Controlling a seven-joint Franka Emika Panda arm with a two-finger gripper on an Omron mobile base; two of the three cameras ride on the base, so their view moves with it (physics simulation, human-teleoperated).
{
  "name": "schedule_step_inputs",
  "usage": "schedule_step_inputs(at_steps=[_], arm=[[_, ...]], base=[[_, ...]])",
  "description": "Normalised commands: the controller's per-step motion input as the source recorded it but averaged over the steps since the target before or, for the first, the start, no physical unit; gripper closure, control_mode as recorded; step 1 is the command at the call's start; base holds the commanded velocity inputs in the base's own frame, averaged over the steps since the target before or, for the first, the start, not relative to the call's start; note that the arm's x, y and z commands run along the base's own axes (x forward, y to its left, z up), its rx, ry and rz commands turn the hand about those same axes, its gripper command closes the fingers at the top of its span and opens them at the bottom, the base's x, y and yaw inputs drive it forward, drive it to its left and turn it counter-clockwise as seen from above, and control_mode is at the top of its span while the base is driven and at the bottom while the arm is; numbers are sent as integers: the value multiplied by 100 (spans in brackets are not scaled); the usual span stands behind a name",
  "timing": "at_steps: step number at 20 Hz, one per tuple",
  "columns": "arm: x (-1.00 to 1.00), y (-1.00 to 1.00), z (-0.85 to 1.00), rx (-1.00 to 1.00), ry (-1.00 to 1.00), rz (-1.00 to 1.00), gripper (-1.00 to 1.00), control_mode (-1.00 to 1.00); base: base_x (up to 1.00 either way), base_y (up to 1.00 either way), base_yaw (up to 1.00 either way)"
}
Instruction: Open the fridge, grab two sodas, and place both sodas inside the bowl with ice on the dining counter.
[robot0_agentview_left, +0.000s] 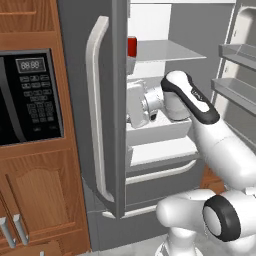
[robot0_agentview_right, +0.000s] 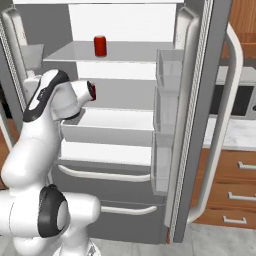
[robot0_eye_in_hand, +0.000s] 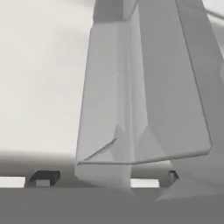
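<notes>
The fridge (robot0_agentview_right: 125, 20) stands with both doors open, its white shelves showing. One red soda (robot0_agentview_right: 100, 46) stands on the upper shelf, and its edge peeks past the left door (robot0_agentview_left: 132, 46). A red patch (robot0_agentview_right: 93, 91) at middle-shelf level looks like a second soda, mostly hidden behind my wrist. My white hand (robot0_agentview_left: 139, 102) is inside the fridge, close to the left door's edge. My gripper (robot0_eye_in_hand: 107, 177) is open and empty, its fingertips (robot0_eye_in_hand: 42, 178) facing a grey door bin (robot0_eye_in_hand: 144, 109). The bowl, the ice and the dining counter are out of view.
A black microwave (robot0_agentview_left: 30, 95) sits in wooden cabinets left of the fridge. The left door's long white handle (robot0_agentview_left: 95, 110) juts toward me. The right door (robot0_agentview_right: 200, 100) carries bins (robot0_agentview_right: 167, 100). A white drawer (robot0_agentview_right: 107, 132) lies under my hand. Wooden drawers (robot0_agentview_right: 235, 185) are at right.
</notes>
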Motion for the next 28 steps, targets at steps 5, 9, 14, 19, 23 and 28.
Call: schedule_step_inputs(at_steps=[5,9,14,19,23,28], arm=[[-15,80,-13,-2,0,12,-100,-100],[-9,73,-12,-1,0,10,-100,-100],[0,64,-3,0,0,8,-100,-100],[0,51,0,0,1,5,-100,-100],[0,22,0,-10,-3,0,-100,-100],[-38,-25,5,-28,-20,0,-100,-100]], base=[[0,0,0],[0,0,0],[0,0,0],[0,0,0],[0,0,0],[0,0,0]])
